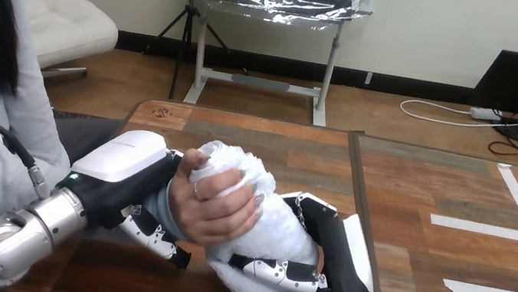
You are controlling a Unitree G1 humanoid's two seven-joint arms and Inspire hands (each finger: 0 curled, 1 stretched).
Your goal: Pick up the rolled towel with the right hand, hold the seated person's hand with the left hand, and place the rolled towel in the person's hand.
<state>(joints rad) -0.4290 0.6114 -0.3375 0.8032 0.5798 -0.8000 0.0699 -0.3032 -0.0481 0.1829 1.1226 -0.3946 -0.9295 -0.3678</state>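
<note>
Wooden table [421, 178] is spanned by the rolled towel [281, 235], grasped by the person's hand [215, 213]. Left of the towel, that hand is clasped by the left hand [121, 164], seemingly for steadying. At the towel's right, the right hand [329, 249] is curled round it, apparently as support.

The rolled towel [282, 227] is white. The left robot hand [120, 172] and right robot hand [330, 242] are black with white shells. The desk [429, 179] is brown wood planking with white tape stripes [492, 227].

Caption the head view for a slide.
Robot's left hand holds the person's wrist; the person's hand and right hand both grip the rolled towel.
</note>
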